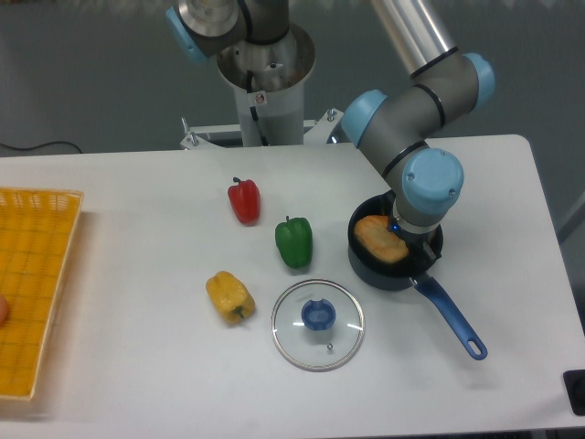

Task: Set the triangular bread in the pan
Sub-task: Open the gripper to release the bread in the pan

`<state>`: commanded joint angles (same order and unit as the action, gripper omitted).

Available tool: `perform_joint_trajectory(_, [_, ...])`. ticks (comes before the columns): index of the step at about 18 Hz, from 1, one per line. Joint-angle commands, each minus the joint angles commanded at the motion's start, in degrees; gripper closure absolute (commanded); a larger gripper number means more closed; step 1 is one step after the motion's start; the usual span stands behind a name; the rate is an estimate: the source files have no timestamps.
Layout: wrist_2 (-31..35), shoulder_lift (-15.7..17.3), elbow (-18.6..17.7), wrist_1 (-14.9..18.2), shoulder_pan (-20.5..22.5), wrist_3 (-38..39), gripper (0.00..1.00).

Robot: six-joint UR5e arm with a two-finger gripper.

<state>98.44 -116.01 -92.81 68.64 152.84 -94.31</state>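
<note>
**Camera view: bread at the pan, release not confirmed**

Camera view from above the table. You see the triangular bread (379, 238) lying inside the pan (367, 270) at right of centre, with the pan's blue handle running toward the lower right. The gripper (409, 240) sits directly over the pan's right half, hidden under the arm's blue wrist cap, so you cannot tell whether its fingers are parted or clamped on the pastry (the fingertips are simply not visible). Judge the task as nearly done, pending release.

Risks for you to weigh: if the fingers are clamped when the arm lifts, the flaky pastry could be carried out again or torn. A sideways exit could catch the pan's rim and drag or tip the pan, since the tool reaches down inside it.

Elsewhere: glass lid (318, 324) at lower centre, just left of the handle; green pepper (294, 241), red pepper (244, 200) and yellow pepper (229, 296) to the left; yellow basket (37, 283) at the left edge.
</note>
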Motion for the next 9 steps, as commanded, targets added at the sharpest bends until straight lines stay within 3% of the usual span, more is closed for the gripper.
perform_joint_trajectory(9, [-0.18,-0.09,0.0,-0.17,-0.09,0.35,0.04])
